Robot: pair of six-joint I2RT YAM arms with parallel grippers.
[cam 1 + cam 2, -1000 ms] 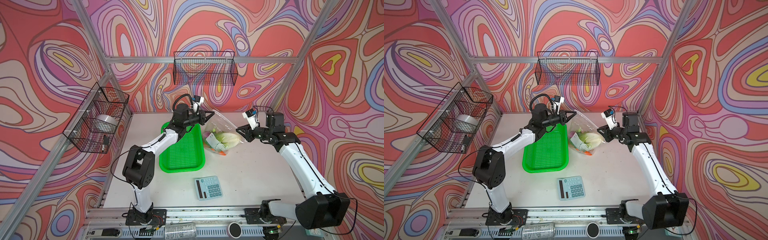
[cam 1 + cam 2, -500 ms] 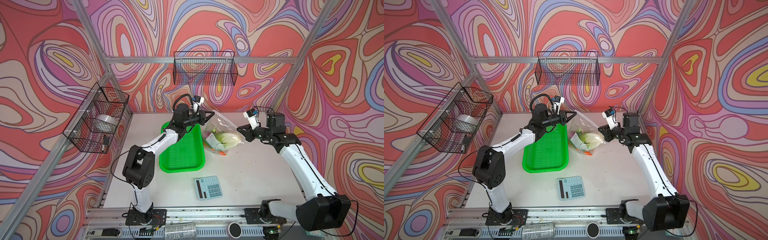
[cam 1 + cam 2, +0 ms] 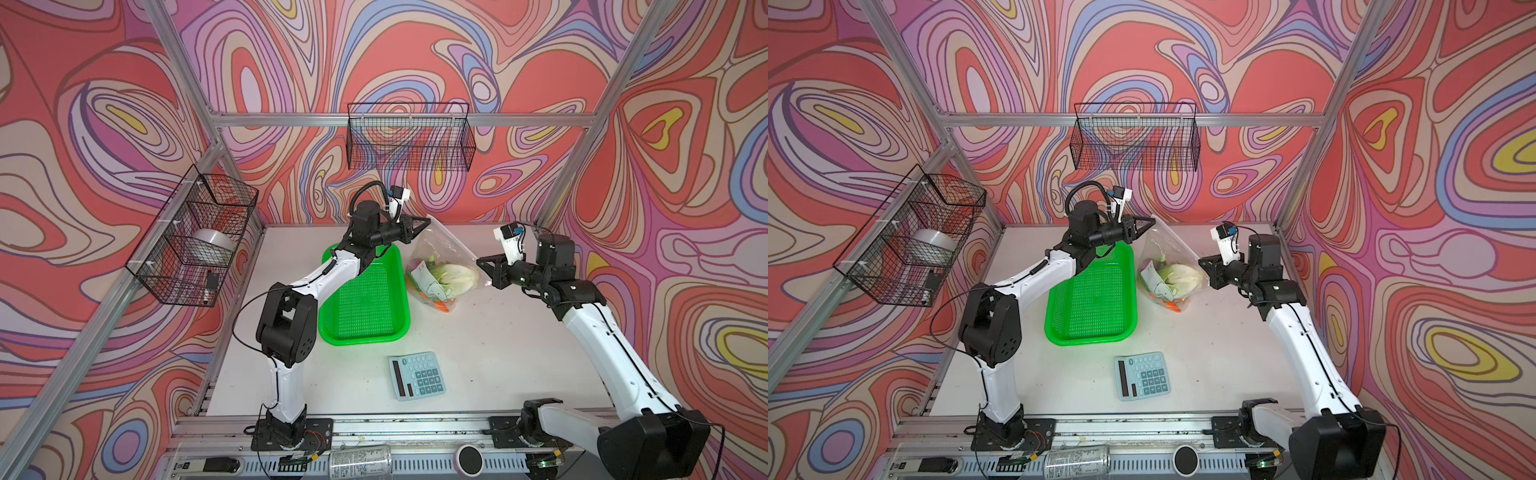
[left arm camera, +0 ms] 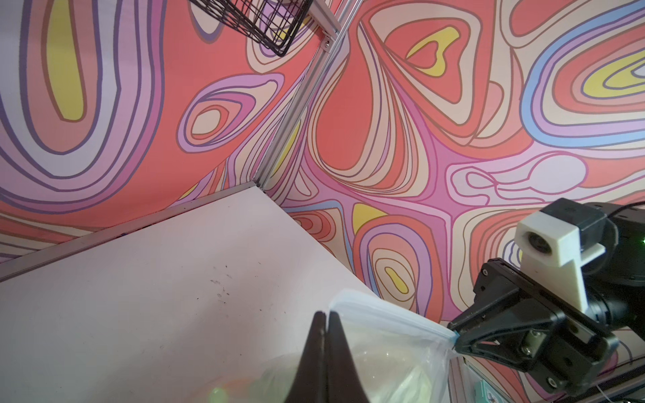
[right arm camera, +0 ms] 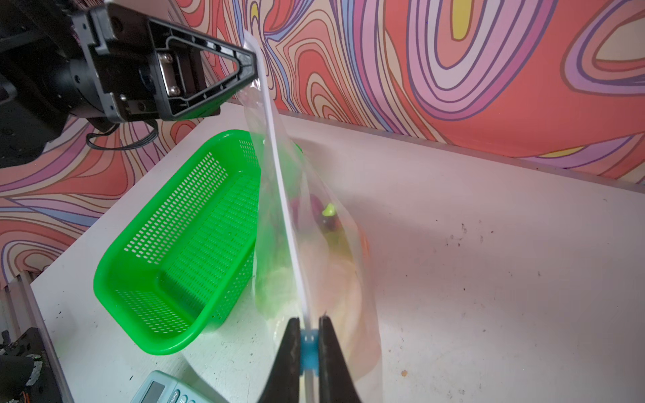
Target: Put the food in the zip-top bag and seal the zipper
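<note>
The bag (image 3: 440, 245) is held with its zipper taut between the arms. Its loaded bottom, with the food (image 3: 453, 274) inside, rests on the tabletop (image 3: 498, 353) just beside the green basket (image 3: 365, 307). It looks light, limp and slippery, so only the stiffer zipper (image 5: 283, 195) offers a hold. The left gripper (image 5: 256, 68) pinches one end of it, and the right gripper (image 5: 309, 319) is clamped on the blue slider (image 5: 309, 345).

We see a white, lightly speckled table (image 3: 519, 353) carrying an empty green basket (image 3: 365, 299). Just to the right of the basket, the bottom of a filled clear bag (image 3: 440, 266) rests on the tabletop. Nearer the front than the basket, apart from it, lies a pale-blue calculator (image 3: 417, 376).
</note>
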